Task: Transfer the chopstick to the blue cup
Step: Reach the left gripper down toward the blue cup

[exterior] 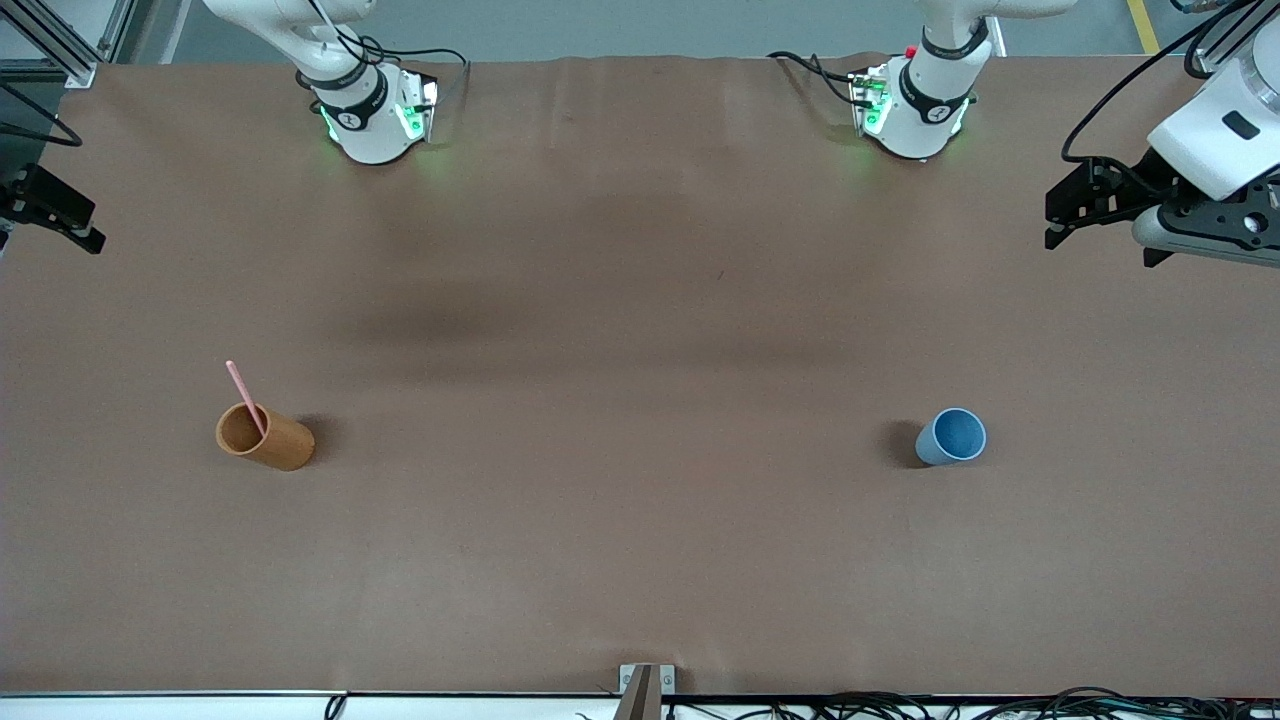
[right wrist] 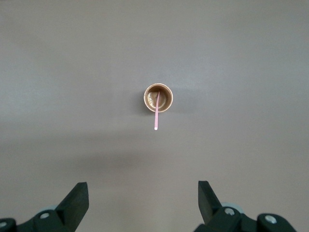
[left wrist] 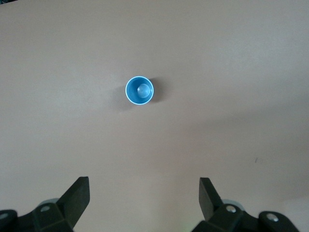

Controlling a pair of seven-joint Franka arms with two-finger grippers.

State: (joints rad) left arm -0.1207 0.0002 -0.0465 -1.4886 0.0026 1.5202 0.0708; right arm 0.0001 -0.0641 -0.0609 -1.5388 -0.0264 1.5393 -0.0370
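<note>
The chopstick [exterior: 245, 397] has its lower end hidden inside the wooden cup [exterior: 266, 438]. The right tool [exterior: 55, 212] is cut by the picture's edge.

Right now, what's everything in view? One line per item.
chopstick: one, pale pink, standing slanted in the brown cup.
brown cup: one, orange-brown, upright toward the right arm's end of the table.
blue cup: one, light blue, upright and empty toward the left arm's end.
table: one, brown cover.
left gripper: one, black, open, up over the table at the left arm's end, waiting.
right gripper: one, black, open, up over the right arm's end, waiting.
</note>
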